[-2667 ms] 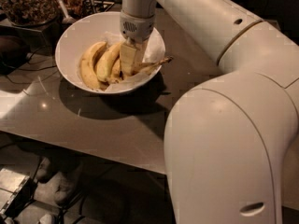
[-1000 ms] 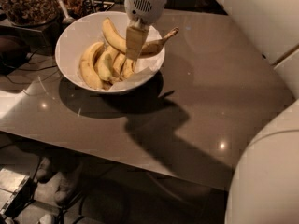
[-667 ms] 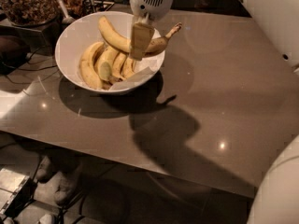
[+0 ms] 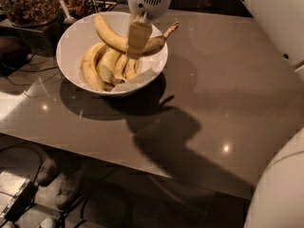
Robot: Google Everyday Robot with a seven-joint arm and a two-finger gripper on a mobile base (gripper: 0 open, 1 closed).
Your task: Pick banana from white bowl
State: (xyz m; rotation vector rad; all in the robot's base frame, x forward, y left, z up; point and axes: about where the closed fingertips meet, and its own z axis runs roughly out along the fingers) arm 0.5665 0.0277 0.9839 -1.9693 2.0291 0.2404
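I see gripper clamped on banana above white bowl, stem pointing 2 o'clock; other bananas beneath.

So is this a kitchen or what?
Probably a kitchen or snack area: a bowl of bananas on a table, a nut jar behind. The tool holds one banana above the bowl.

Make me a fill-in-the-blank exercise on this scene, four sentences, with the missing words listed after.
1. The gripper is shut on one ____, held over the bowl.
2. That banana has its stem pointing toward the picture's ____ side.
3. The other bananas lie inside the ____ bowl.
4. The jar of nuts stands beyond the bowl, at the picture's top ____ corner.

Missing words: banana; right; white; left.
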